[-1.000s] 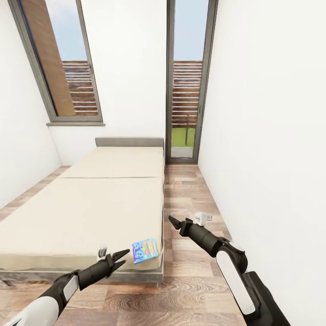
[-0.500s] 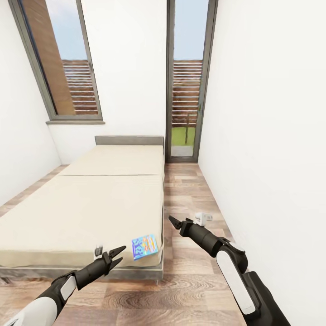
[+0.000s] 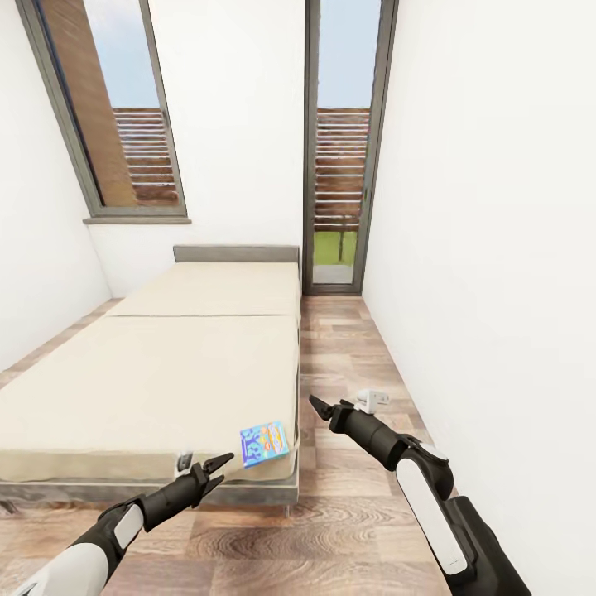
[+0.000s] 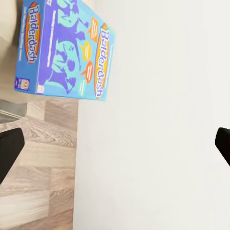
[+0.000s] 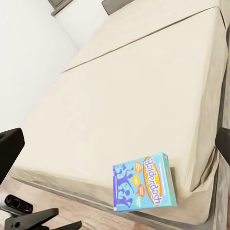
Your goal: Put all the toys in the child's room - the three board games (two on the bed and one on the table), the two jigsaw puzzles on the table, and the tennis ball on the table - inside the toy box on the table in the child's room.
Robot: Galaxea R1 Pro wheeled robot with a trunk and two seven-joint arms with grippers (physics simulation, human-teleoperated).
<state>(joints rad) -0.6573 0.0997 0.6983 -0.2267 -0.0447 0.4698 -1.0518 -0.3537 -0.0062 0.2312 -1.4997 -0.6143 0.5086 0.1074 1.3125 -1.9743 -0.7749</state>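
the small, flat, mostly blue cardboard board game (image 3: 264, 443), printed "balderdash" along its edges, lies on the near corner of the low bed with the beige two-part mattress (image 3: 165, 372), right at the mattress edge by the grey frame. it rests flat, touched by neither arm. in the right wrist view the same box (image 5: 143, 188) sits at the mattress corner, with bare beige sheet stretching away behind it toward the short grey headboard (image 3: 236, 254).

the left gripper (image 3: 217, 468) hangs just beside the box, low in front of the bed's edge, its two dark fingers spread apart and empty. the right gripper (image 3: 319, 406) hovers over the wood-plank floor (image 3: 348, 513) in the aisle between bed and white wall, near the box but apart from it; its fingers look parted too, holding nothing.

judging from this, the task is well short of finished: this game is not yet picked up, and it must reach the toy box. only one game is visible on the mattress, so the other may already be moved, though that cannot be confirmed. beyond the bed stand the tall dark-framed windows (image 3: 339, 149).
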